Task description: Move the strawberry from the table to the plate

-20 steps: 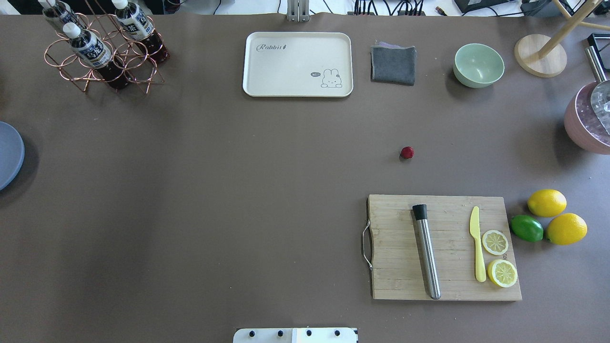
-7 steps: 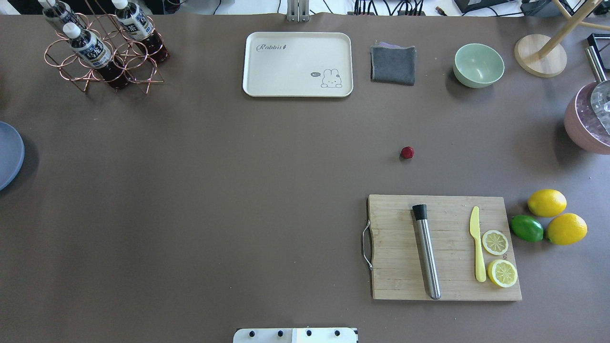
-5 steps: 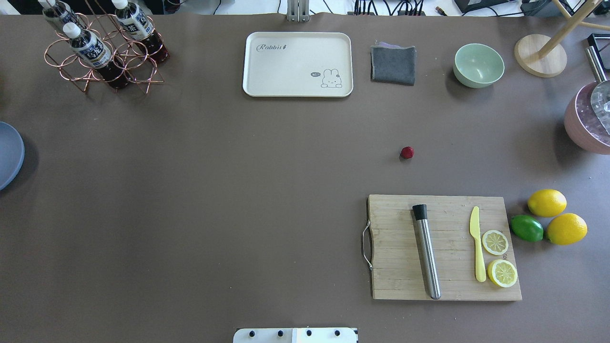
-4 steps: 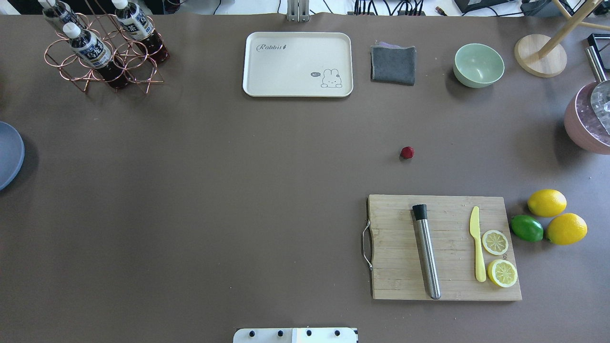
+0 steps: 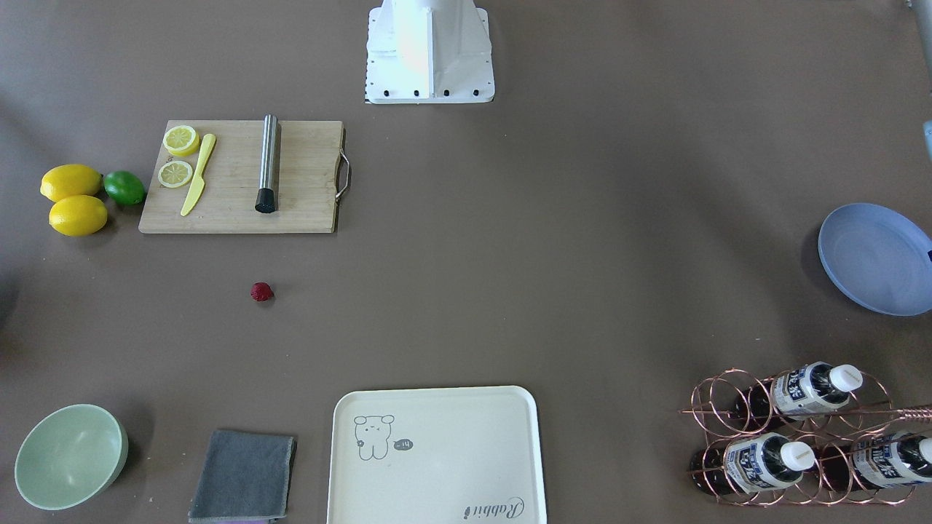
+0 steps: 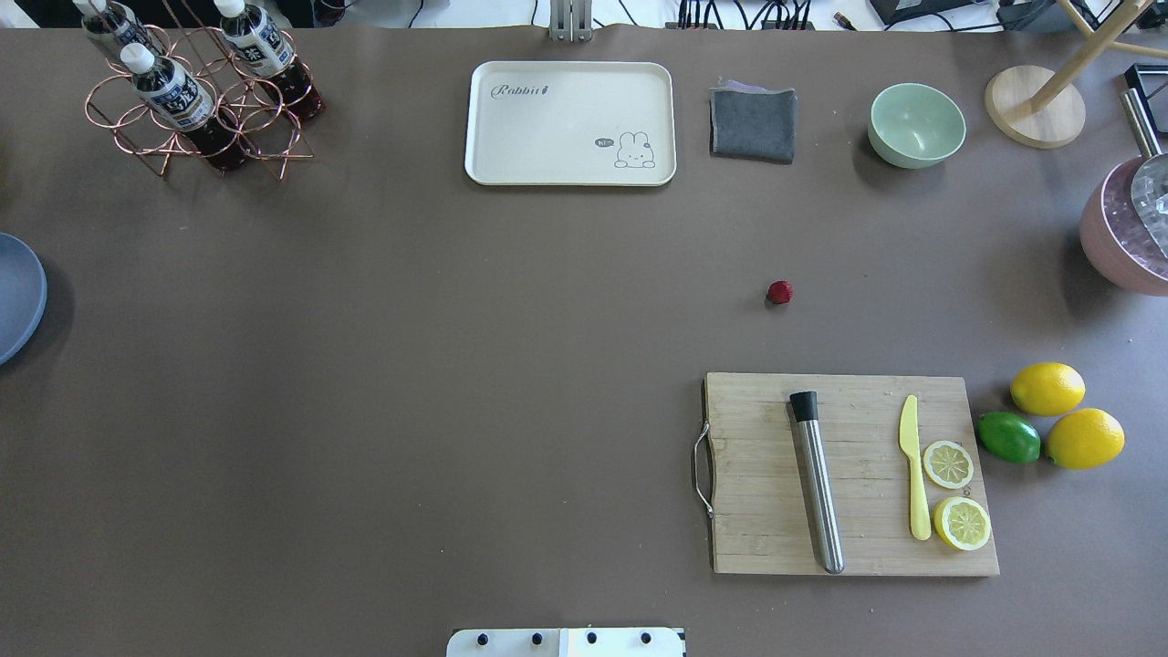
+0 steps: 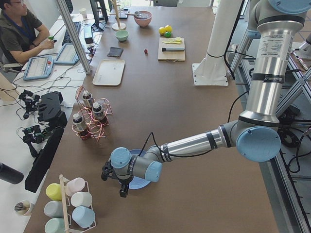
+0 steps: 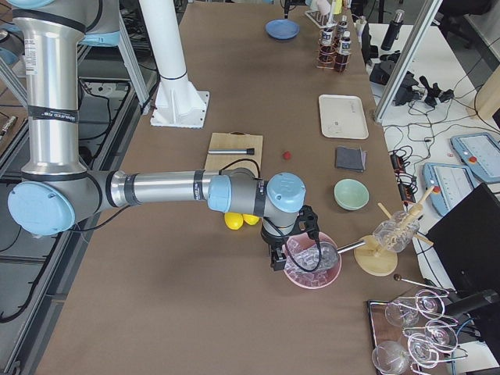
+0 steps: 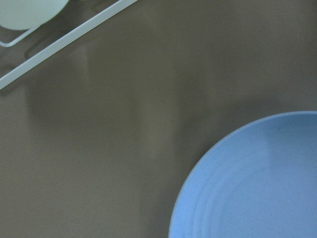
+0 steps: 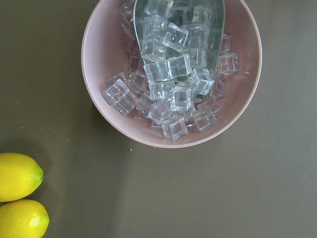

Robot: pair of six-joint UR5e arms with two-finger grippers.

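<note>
The strawberry (image 6: 779,292) (image 5: 261,292) is a tiny dark-red berry lying alone on the brown table (image 6: 411,365), just beyond the cutting board. The light-blue plate (image 5: 874,258) (image 6: 14,297) sits at the table's end on my left side and holds nothing. My left gripper (image 7: 121,191) hangs over the plate's (image 9: 257,183) edge, far from the berry. My right gripper (image 8: 275,262) hovers by the pink ice bowl at the opposite end. Neither wrist view shows fingers, but both grippers are open.
A wooden board (image 6: 853,474) carries a steel muddler, a yellow knife and two lemon slices. Two lemons and a lime (image 6: 1008,436) lie beside it. Along the far edge stand a cream tray (image 6: 570,123), grey cloth, green bowl (image 6: 915,125) and bottle rack (image 6: 196,91). Pink ice bowl (image 10: 171,74).
</note>
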